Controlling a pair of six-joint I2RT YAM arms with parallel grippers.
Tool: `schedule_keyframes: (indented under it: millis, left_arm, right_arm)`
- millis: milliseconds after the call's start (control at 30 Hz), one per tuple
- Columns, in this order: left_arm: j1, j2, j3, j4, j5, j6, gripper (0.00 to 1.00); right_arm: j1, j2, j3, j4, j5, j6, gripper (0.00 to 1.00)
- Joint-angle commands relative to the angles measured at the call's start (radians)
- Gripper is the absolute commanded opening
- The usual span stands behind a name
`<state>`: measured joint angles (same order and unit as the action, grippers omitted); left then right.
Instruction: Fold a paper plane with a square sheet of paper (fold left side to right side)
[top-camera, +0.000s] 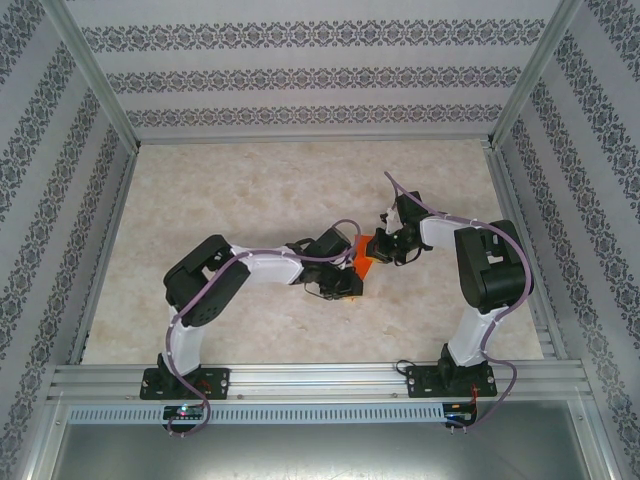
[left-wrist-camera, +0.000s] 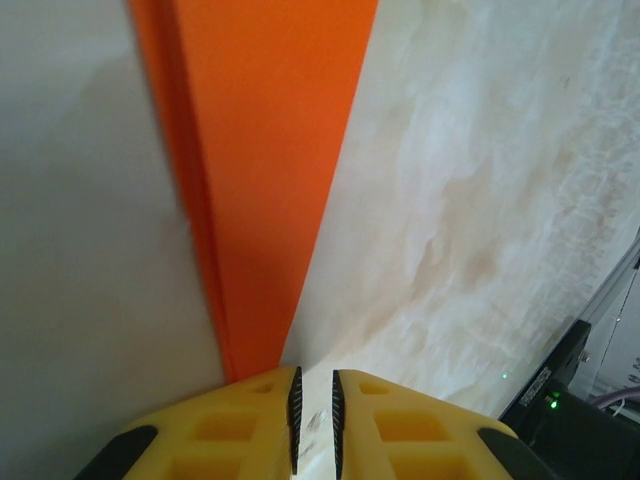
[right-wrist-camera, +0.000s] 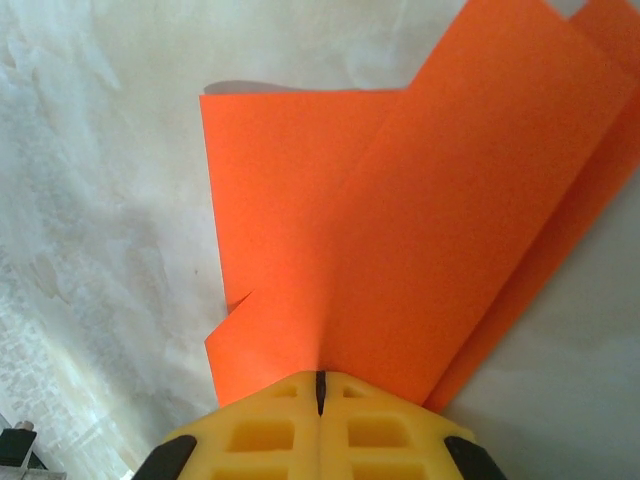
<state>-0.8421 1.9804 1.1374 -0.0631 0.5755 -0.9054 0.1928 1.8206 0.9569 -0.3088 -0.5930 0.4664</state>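
Sheet of paper (top-camera: 365, 248), bright orange-red and folded into layers, lies on the pale marbled desk (top-camera: 250, 190), midway between the two arms. The right gripper (right-wrist-camera: 320, 385) is clamped on its edge. The left gripper (left-wrist-camera: 315, 425) stands a slit apart beside the narrow end. Striped floral wallpaper (top-camera: 300, 40) lines the walls.

The left arm stretched toward three o'clock, elbow bent, the left gripper (left-wrist-camera: 316, 385) tipped down with its jaws a narrow slit apart. The right arm curled toward nine o'clock, the right gripper (right-wrist-camera: 320, 380) pinching the orange paper (right-wrist-camera: 400, 220).
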Motion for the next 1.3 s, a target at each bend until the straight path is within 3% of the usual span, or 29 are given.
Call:
schedule_keyframes:
  millis: [0, 133, 233, 533, 700, 800, 967, 1067, 1167, 1267]
  left_arm:
    - [-0.021, -0.043, -0.047, -0.06, 0.01, -0.012, 0.2]
    - [-0.025, -0.095, -0.074, -0.014, 0.015, -0.002, 0.21]
    - [-0.02, -0.168, -0.075, -0.045, -0.048, 0.05, 0.24]
    - [0.049, -0.36, -0.088, -0.134, -0.331, 0.137, 0.52]
    - [0.078, -0.39, -0.048, -0.212, -0.508, 0.153, 0.58]
    - [0.078, -0.39, -0.031, -0.238, -0.565, 0.153, 0.59]
    - [0.078, -0.38, -0.05, -0.227, -0.557, 0.133, 0.59]
    - [0.078, -0.381, -0.062, -0.226, -0.557, 0.125, 0.6]
    - [0.078, -0.392, -0.071, -0.224, -0.566, 0.119, 0.6]
    - [0.078, -0.403, -0.072, -0.234, -0.578, 0.123, 0.6]
  right_arm:
    - [0.004, 0.01, 0.016, -0.024, 0.063, -0.021, 0.0]
    - [0.0, -0.023, 0.035, -0.01, 0.045, -0.034, 0.0]
    - [-0.001, -0.081, 0.066, -0.014, 0.055, -0.046, 0.01]
    - [0.005, -0.317, 0.067, -0.15, 0.335, -0.038, 0.4]
    - [0.115, -0.427, -0.068, -0.117, 0.439, 0.063, 0.6]
    - [0.175, -0.459, -0.153, -0.088, 0.494, 0.136, 0.65]
    - [0.219, -0.423, -0.213, -0.032, 0.494, 0.185, 0.63]
    - [0.221, -0.386, -0.219, 0.009, 0.472, 0.198, 0.56]
    - [0.224, -0.351, -0.219, 0.035, 0.451, 0.204, 0.46]
    - [0.225, -0.348, -0.215, 0.036, 0.424, 0.201, 0.26]
